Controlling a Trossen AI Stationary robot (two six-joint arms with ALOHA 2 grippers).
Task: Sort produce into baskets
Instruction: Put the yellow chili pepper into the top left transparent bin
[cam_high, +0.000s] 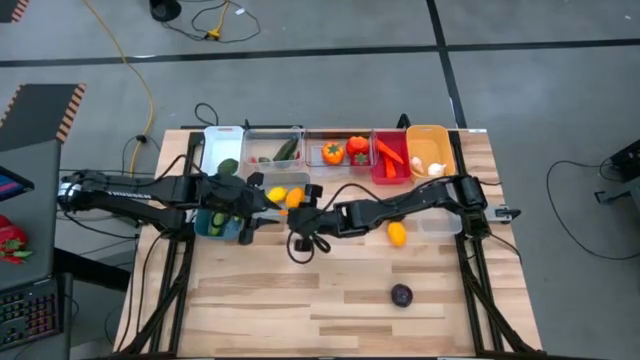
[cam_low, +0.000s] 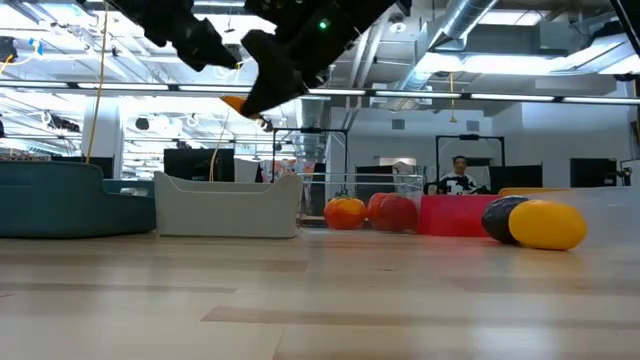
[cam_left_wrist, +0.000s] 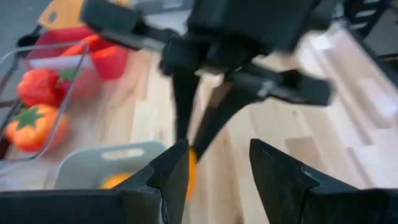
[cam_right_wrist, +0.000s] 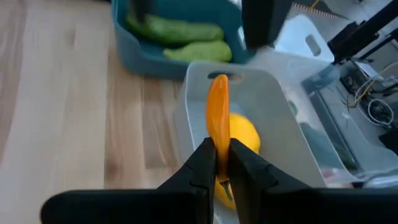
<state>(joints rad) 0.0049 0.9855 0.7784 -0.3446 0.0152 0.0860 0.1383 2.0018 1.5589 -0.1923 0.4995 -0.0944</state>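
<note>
**Orange piece held over the grey-blue tub**

Nearest the front table edge (cam_high: 330, 335), a purple ball (cam_high: 401, 294) lies alone on open wood, well apart from the grey-blue tub (cam_high: 262, 184). Farther in, a yellow lemon (cam_high: 397, 234) sits beside the right arm. The right gripper (cam_right_wrist: 222, 163) is clamped on a thin orange piece (cam_right_wrist: 217, 115), its long axis running straight out from the fingertips, above the tub's rim; 2 yellow fruits lie inside. The left gripper (cam_left_wrist: 214, 165) hovers just beside, jaws parted, holding nothing. Beyond the tub, a teal tub (cam_right_wrist: 180, 59) holds 2 cucumbers (cam_right_wrist: 177, 30). Along the far edge stand white (cam_high: 222, 145), clear (cam_high: 272, 146), red (cam_high: 389, 155) and orange (cam_high: 430, 150) tubs.
</note>
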